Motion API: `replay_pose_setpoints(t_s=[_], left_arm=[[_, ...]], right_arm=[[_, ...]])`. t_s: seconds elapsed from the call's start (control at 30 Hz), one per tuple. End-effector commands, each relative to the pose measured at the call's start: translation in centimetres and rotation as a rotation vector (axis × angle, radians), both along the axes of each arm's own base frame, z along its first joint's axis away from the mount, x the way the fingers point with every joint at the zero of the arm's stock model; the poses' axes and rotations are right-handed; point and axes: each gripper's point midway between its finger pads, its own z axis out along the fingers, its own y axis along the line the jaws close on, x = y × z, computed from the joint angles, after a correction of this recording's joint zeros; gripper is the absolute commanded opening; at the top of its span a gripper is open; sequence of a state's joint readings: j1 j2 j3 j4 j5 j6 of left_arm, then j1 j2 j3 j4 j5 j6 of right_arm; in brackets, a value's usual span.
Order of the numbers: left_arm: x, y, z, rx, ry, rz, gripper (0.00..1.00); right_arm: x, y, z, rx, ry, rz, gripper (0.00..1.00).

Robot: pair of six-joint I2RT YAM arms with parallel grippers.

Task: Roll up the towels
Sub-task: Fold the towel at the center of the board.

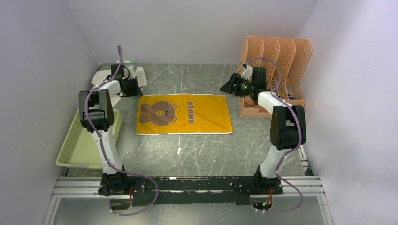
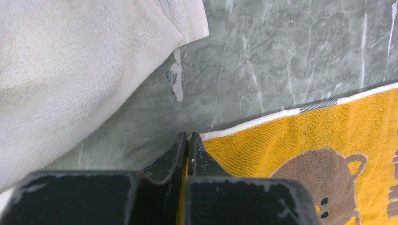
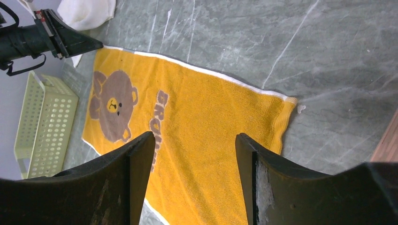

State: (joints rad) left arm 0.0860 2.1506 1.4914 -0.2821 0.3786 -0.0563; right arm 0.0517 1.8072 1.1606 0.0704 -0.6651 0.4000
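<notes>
At far left I see the cream-white towel (image 1: pixel 99 77), bunched in a soft heap at the back of the table (image 1: pixel 202 150). Just beside it, my left gripper (image 2: pixel 188 138) is pinched tight on the far-left corner of the yellow towel (image 1: pixel 202 115). That towel lies flat mid-table: mustard, with a brown bear, "BROWN" lettering and a white far edge. My right gripper (image 3: pixel 195 137) hangs near its far-right corner, jaws wide apart and holding nothing.

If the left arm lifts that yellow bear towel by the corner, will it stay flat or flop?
Probably flop: the yellow towel is thin terry lying limp and flat, so it should drape from the left gripper, shut on its corner. Likely light for its size. Its looped pile may drag on the table rather than slide.
</notes>
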Motion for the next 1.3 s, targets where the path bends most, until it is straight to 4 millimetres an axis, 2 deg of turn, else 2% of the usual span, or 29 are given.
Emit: replay_pose_setpoints(t_s=[0.0,0.07,0.17,0.33,0.43,0.63,0.7,0.87,1.07,1.27], left_arm=[[-1.6,0.5,-2.1,0.086,0.078,0.01,0.07],[-1.4,0.6,-1.0,0.089,0.053,0.016,0.07],[-1.1,0.7,0.7,0.093,0.021,0.025,0.07],[-0.9,1.0,2.6,0.11,-0.013,0.035,0.07],[-0.9,1.2,3.2,0.122,-0.02,0.04,0.07],[-1.0,1.6,4.0,0.144,-0.039,0.041,0.07],[-1.0,1.5,4.0,0.14,-0.037,0.039,0.07],[-1.0,1.4,3.7,0.138,-0.027,0.03,0.07],[-1.0,1.3,3.8,0.133,-0.026,0.025,0.07],[-0.9,1.2,3.7,0.13,-0.023,0.019,0.07]], right_arm=[[1.2,-1.3,0.0,-0.041,-0.004,-0.058,0.64],[2.4,-2.6,-0.9,-0.109,0.017,-0.119,0.64],[4.1,-5.0,-3.4,-0.24,0.07,-0.2,0.61],[4.6,-6.4,-4.5,-0.333,0.11,-0.236,0.52],[4.3,-5.8,-5.4,-0.359,0.13,-0.219,0.48],[4.3,-4.2,-6.7,-0.43,0.14,-0.207,0.48],[4.5,-3.9,-8.2,-0.444,0.167,-0.208,0.48],[5.1,-3.0,-9.7,-0.436,0.188,-0.21,0.48],[5.7,-1.1,-9.5,-0.323,0.166,-0.181,0.45],[5.9,-1.1,-9.8,-0.32,0.173,-0.185,0.36]])
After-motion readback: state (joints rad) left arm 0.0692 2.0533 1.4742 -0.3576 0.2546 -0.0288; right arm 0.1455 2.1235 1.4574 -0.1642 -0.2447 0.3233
